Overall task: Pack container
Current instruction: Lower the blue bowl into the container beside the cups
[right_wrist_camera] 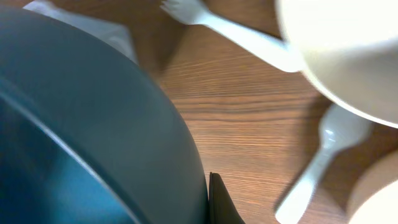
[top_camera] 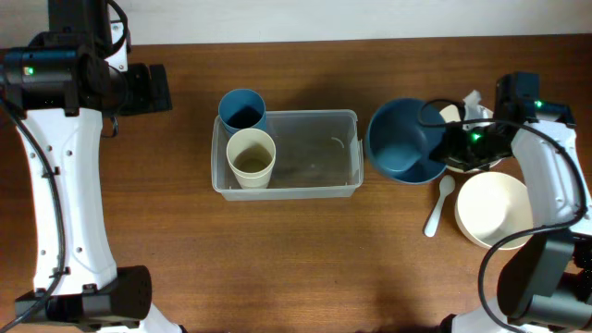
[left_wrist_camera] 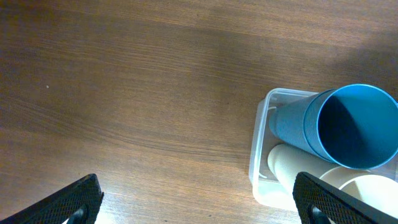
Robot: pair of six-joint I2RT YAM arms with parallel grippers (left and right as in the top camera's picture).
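Observation:
The clear container (top_camera: 314, 114) sits mid-table, long side left to right. A blue cup (top_camera: 242, 109) and a cream cup (top_camera: 251, 157) stand in its left end; the rest holds nothing. My right gripper (top_camera: 442, 139) is shut on the rim of a blue bowl (top_camera: 402, 139), held tilted just right of the container. In the right wrist view the blue bowl (right_wrist_camera: 81, 124) fills the left, with one finger (right_wrist_camera: 210, 199) pressed against its wall. My left gripper (left_wrist_camera: 199, 205) is open and empty over bare table, left of the container (left_wrist_camera: 260, 155) and the blue cup (left_wrist_camera: 348, 127).
A cream bowl (top_camera: 492, 208) sits at the right, with a white spoon (top_camera: 438, 205) beside it. A white fork (right_wrist_camera: 236, 34) lies near the right arm. The left arm's base stands at the front left.

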